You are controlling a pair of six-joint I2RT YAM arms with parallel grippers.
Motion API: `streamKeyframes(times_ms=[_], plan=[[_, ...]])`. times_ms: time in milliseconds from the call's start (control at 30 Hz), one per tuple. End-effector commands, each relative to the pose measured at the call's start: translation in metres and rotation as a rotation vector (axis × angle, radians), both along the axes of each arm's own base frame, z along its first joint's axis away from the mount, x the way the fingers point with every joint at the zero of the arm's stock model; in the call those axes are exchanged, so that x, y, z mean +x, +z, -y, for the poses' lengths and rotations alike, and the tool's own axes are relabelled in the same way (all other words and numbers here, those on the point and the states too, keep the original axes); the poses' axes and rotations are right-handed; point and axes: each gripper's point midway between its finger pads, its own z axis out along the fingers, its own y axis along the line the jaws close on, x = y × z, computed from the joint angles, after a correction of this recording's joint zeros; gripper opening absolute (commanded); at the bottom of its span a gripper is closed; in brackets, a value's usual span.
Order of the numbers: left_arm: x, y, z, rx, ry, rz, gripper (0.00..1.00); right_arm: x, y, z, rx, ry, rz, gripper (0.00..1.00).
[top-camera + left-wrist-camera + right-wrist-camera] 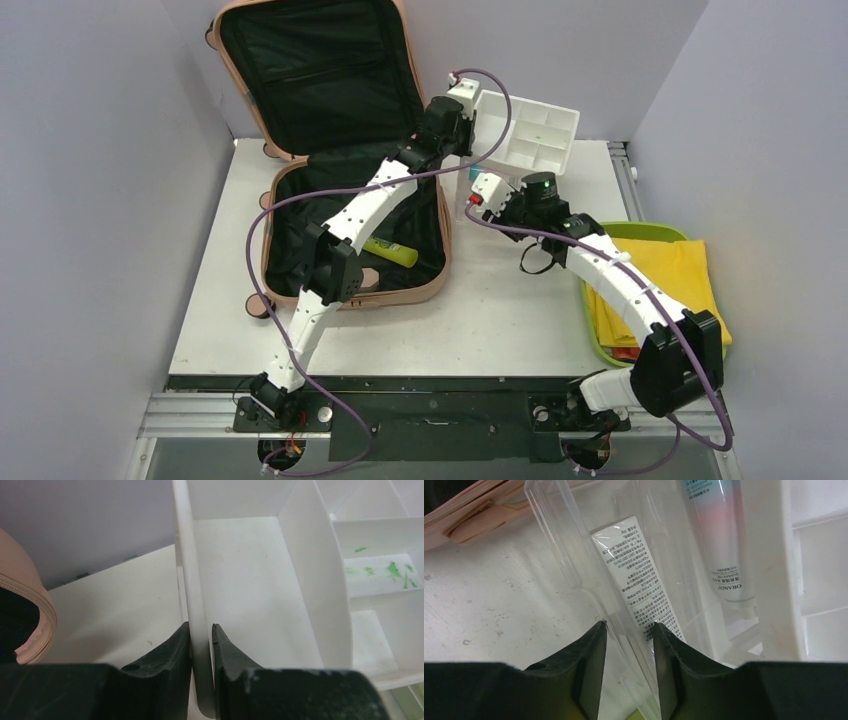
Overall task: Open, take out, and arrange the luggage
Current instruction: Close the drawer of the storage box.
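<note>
The salmon-pink luggage (400,297) lies open at the back left, its black-lined lid (310,70) standing against the wall. A yellow-green tube (392,251) lies in its lower half. Its pink edge shows in the left wrist view (30,615) and the right wrist view (469,510). My left gripper (472,125) (201,630) is shut on the side wall of the white organizer (545,125) (250,570). My right gripper (478,192) (629,626) is open around the wall of a clear plastic box (466,185) (569,555) that holds a white printed tube (639,580) and a pastel tube (719,540).
A lime-green tray (655,230) with a yellow cloth (680,280) sits at the right edge, under the right arm. The organizer's wall (774,555) stands right beside the clear box. Grey walls close in the back and both sides.
</note>
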Motion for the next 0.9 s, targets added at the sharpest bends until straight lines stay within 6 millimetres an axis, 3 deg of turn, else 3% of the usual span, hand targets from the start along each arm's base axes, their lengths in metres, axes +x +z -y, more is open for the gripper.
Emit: streamKeyframes(times_ms=[0, 267, 400, 633, 867], plan=[[-0.018, -0.025, 0.006, 0.021, -0.045, -0.110, 0.05, 0.015, 0.044, -0.011, 0.069, 0.056, 0.047, 0.30], [-0.026, -0.035, 0.012, 0.015, -0.055, -0.147, 0.05, 0.011, 0.063, -0.031, 0.165, 0.031, 0.051, 0.13], [-0.029, -0.040, 0.015, 0.020, -0.056, -0.159, 0.05, 0.005, 0.058, -0.034, 0.145, 0.072, 0.011, 0.03], [-0.029, -0.049, 0.015, 0.029, -0.047, -0.170, 0.05, -0.019, 0.050, -0.046, 0.127, 0.208, -0.125, 0.00], [-0.031, -0.054, 0.016, 0.039, -0.041, -0.181, 0.05, -0.010, 0.051, -0.049, 0.122, 0.203, -0.148, 0.00]])
